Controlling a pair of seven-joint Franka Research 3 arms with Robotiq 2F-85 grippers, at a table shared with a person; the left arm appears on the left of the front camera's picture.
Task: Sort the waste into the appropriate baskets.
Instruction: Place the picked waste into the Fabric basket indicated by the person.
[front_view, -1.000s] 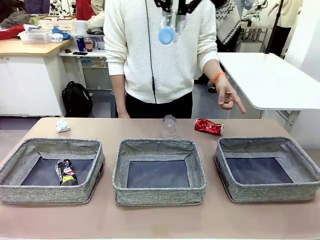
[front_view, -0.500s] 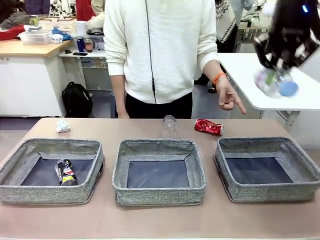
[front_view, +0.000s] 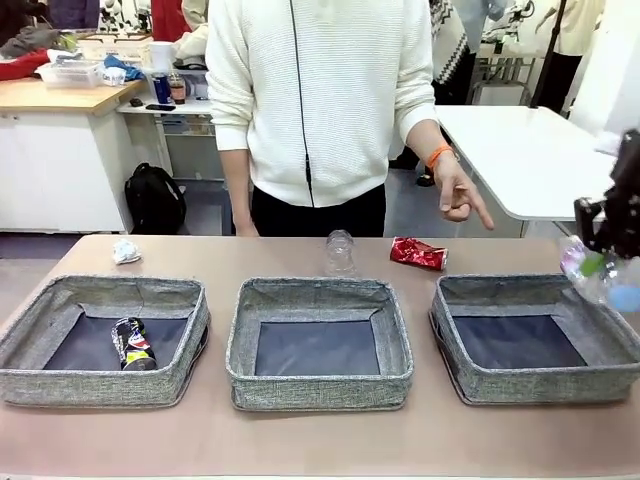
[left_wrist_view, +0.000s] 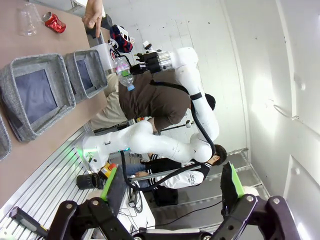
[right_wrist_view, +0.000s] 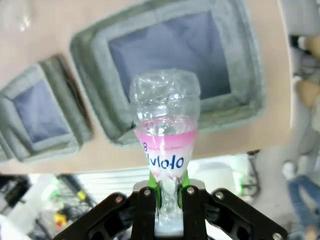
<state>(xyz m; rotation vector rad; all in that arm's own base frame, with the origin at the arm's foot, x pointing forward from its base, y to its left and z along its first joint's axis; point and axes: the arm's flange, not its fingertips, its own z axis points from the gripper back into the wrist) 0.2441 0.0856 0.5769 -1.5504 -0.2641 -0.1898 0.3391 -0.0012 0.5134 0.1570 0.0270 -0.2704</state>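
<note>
My right gripper (front_view: 603, 250) hangs at the far right, shut on a crushed clear plastic bottle (front_view: 600, 277) with a blue cap, above the right basket's (front_view: 530, 385) outer edge. In the right wrist view the fingers (right_wrist_view: 145, 200) pinch the pink-labelled bottle (right_wrist_view: 165, 120) over that basket (right_wrist_view: 247, 55). A dark can (front_view: 131, 343) lies in the left basket (front_view: 100, 388). The middle basket (front_view: 320, 390) holds nothing. Behind the baskets lie a red can (front_view: 418, 253), a clear plastic cup and a paper wad (front_view: 125, 251). My left gripper (left_wrist_view: 169, 177) is open, high above the table.
A person in a white sweater stands at the far side, one hand (front_view: 455, 195) pointing down near the red can. A white table (front_view: 540, 160) stands behind on the right. Bare tabletop (front_view: 320, 440) runs in front of the baskets.
The right arm has carried the bottle from high above the table's middle over to the right and down, to just above the right basket's outer edge. Everything else stayed put.
</note>
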